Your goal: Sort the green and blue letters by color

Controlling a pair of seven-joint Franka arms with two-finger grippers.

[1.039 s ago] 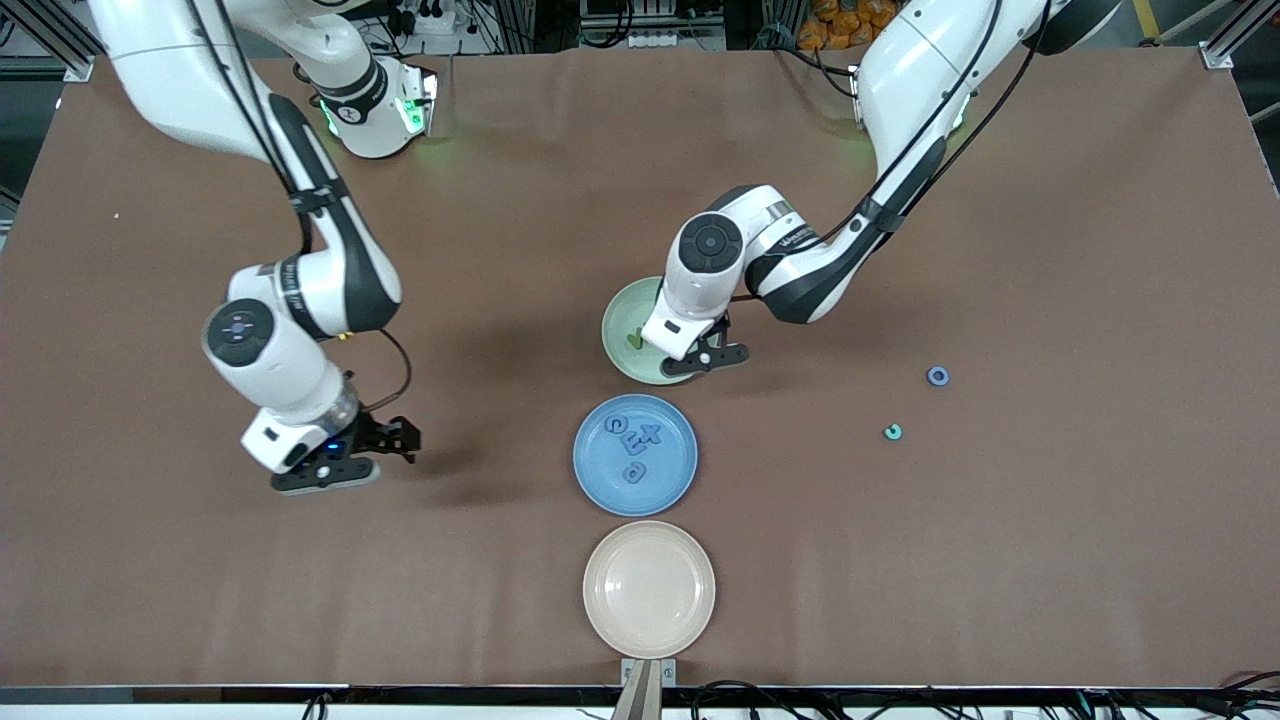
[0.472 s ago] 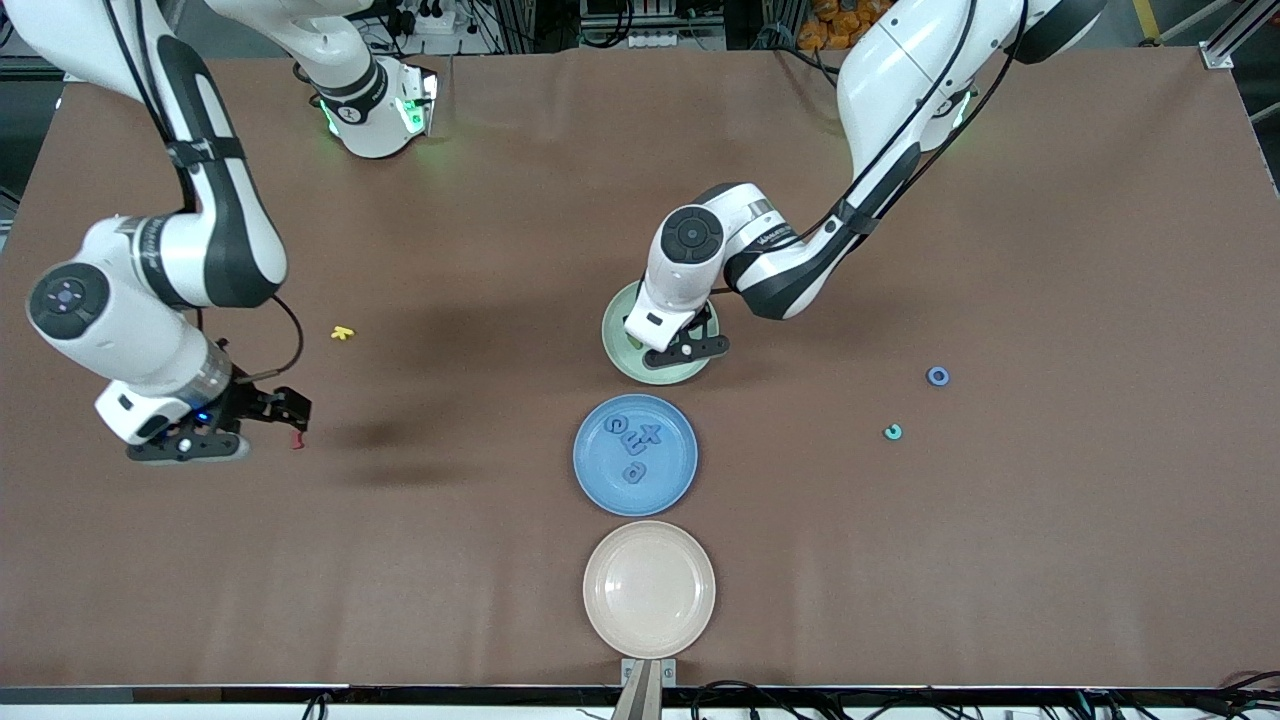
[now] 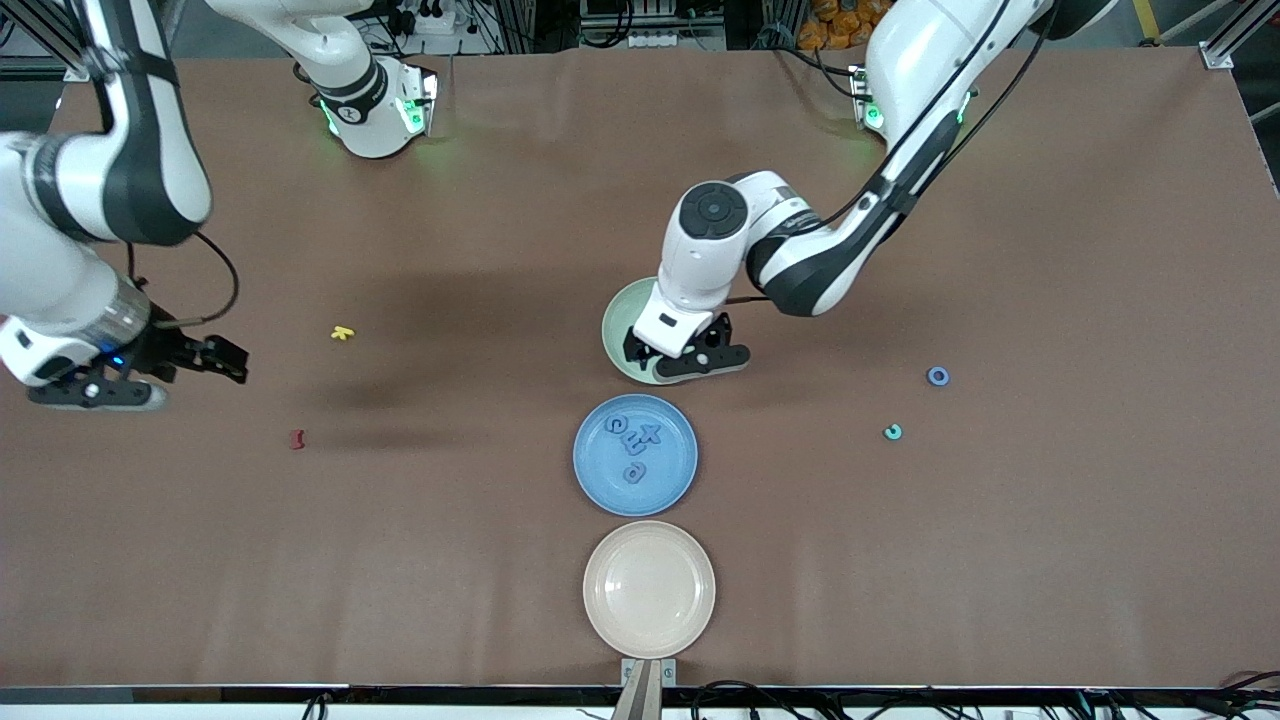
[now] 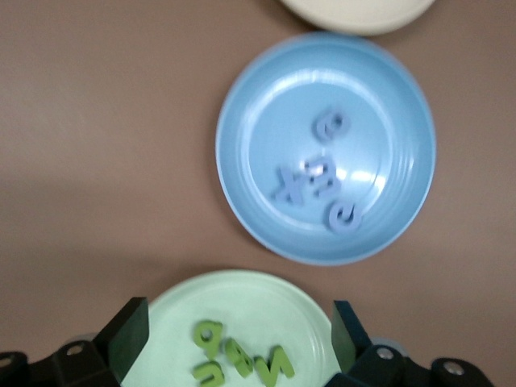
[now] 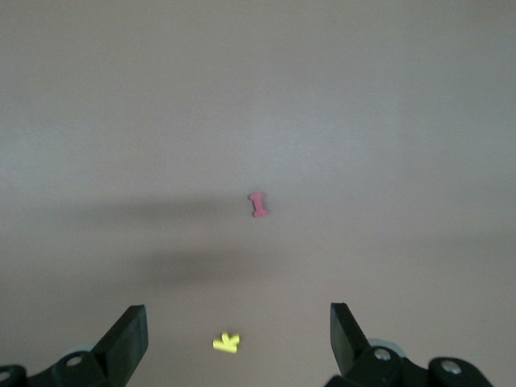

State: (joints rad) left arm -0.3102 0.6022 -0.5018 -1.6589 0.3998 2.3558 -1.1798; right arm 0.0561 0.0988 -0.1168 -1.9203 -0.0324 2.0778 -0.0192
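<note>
Brown table [image 3: 1050, 250], left claw [image 3: 668, 352] over green plate [image 3: 620, 320]

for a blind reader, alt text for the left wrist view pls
The left end effector, fingers open, hangs over a green plate holding green letters. Past it, a blue plate holds blue letters.

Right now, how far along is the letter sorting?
Not done yet: four blue letters lie in the blue plate, four green letters in the green plate. The open left pincer hangs over it, holding nothing. Left: a blue, a teal, a yellow and a red piece on the table.
</note>
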